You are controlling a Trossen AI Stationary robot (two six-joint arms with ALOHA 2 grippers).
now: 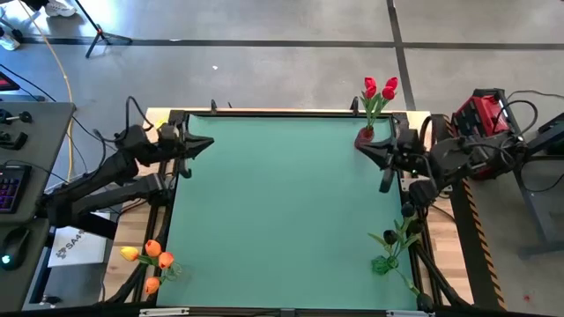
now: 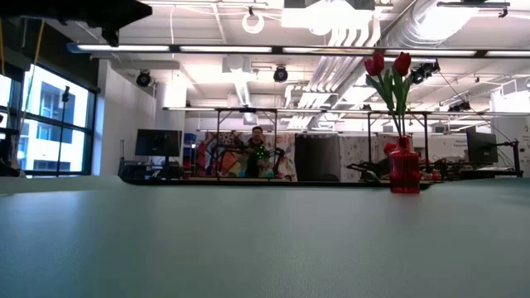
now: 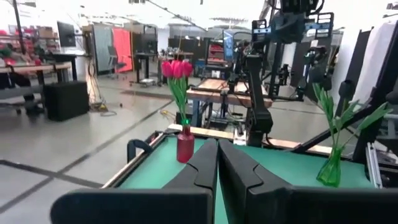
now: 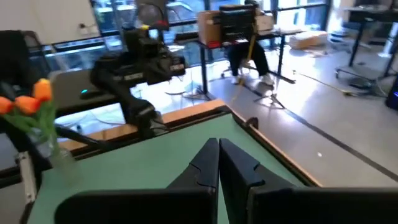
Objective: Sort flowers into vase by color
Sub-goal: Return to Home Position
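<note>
The left gripper has its jaws pressed together with nothing between them, and it hangs over the far left corner of the green worktop, pointing inward. The right gripper mirrors it at the far right corner, jaws likewise pressed together and empty, just beside the red vase. That vase stands upright at the far right edge and carries the red tulips; four red heads can be made out from above. At the near left corner, well apart from both grippers, a clear vase holds the orange tulips, four heads showing in the high view, one of them paler and more yellow. At the near right corner a green vase holds long green stems and leaves; their heads are too dark and small to count. That makes three vases, one at each of three corners, and the middle of the worktop lies between them with nothing blocking either arm. Beyond the far edge, in the low view, a person stands among workshop benches and monitors.
</note>
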